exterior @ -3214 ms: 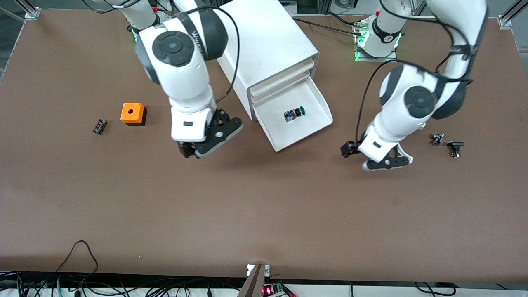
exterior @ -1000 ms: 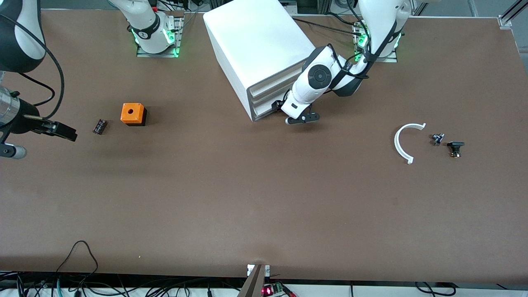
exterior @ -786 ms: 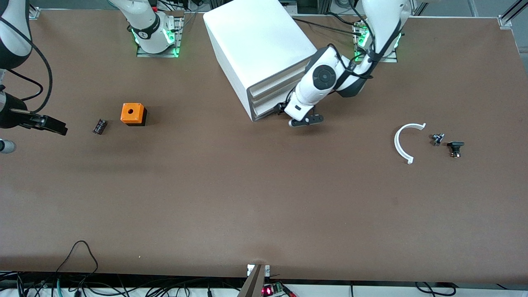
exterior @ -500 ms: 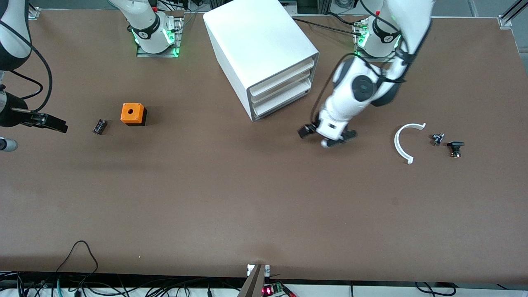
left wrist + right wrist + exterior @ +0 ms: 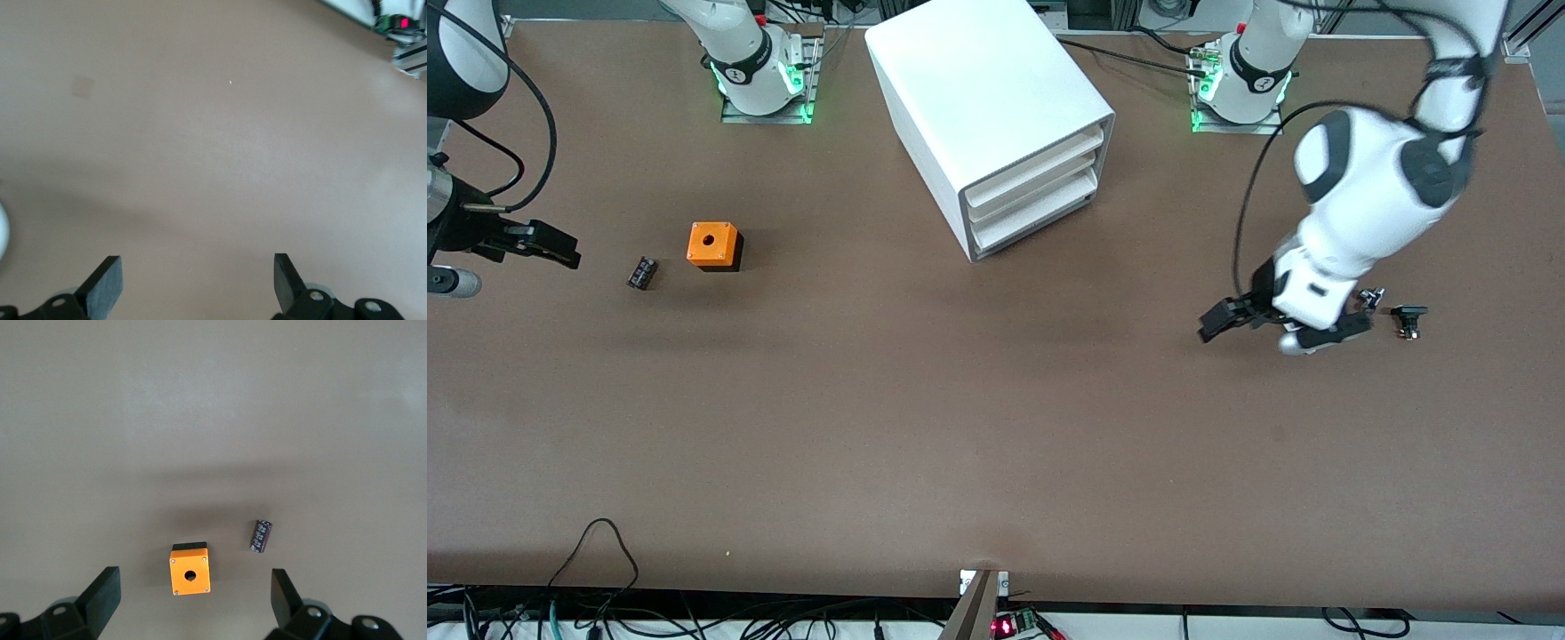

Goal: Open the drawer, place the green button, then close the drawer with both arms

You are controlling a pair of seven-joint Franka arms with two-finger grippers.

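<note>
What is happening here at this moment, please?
Nothing is being handled. The white cabinet stands with all its drawers shut, the lowest drawer included, and the button is not in sight. The left gripper hangs open and empty over the table at the left arm's end, beside two small dark parts. The right gripper is also open and empty, up over the right arm's end of the table, near the orange box and a small dark cylinder.

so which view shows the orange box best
The right wrist view: the orange box fills more of the picture, hole and corner screws visible. The front view shows it smaller, beside the small dark part. The left wrist view misses it.
</note>
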